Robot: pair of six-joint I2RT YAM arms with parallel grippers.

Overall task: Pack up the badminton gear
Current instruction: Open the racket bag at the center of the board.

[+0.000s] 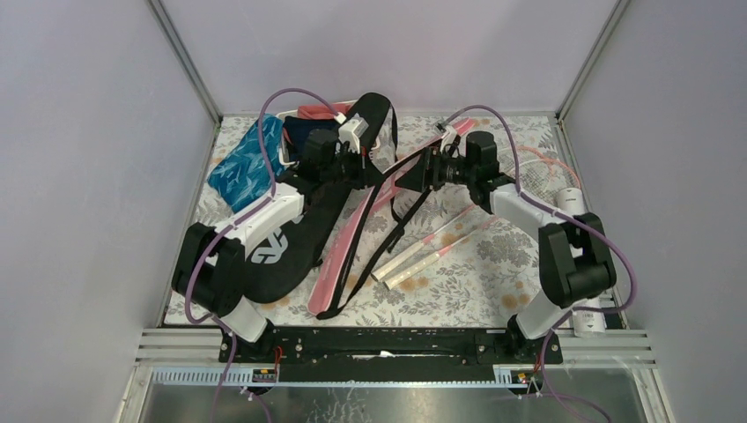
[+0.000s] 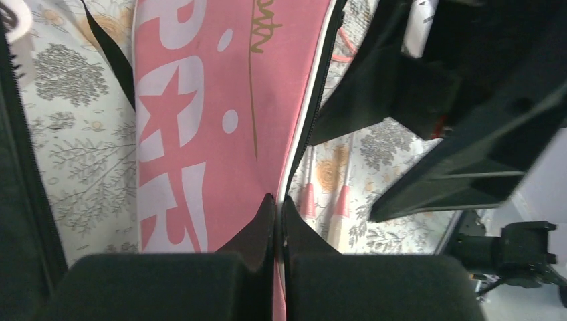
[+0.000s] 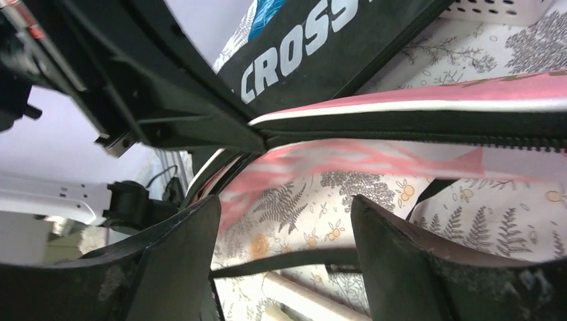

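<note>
The table (image 1: 458, 291), covered in a floral cloth, carries everything. The black bag (image 1: 295, 256) is the biggest piece on it, lying along the left side from the far edge towards the near left corner; the right wrist view shows the white letters "CROSS" on it. Beside it, the pink bag (image 1: 328, 282) runs diagonally across the middle of the table, from the far edge down towards the near edge, with a black strap trailing next to it. At the far left corner sits a white perforated basket (image 3: 488, 10), with a blue patterned cloth (image 1: 247, 167) spilling over its left side. A long white tube (image 1: 571, 201) lies along the right edge, partly hidden behind the right arm. Two rackets (image 1: 414, 251) with pale handles lie side by side right of the centre, just beside the pink bag and angled the same way. The left gripper (image 2: 277, 214) is over the far middle of the table, its jaws pressed together on the white-piped zipper edge of the pink bag. The right gripper (image 3: 284, 207) faces it from close by, its jaws spread wide with nothing between them, the lifted zipper edge of the pink bag just ahead of its fingertips.
</note>
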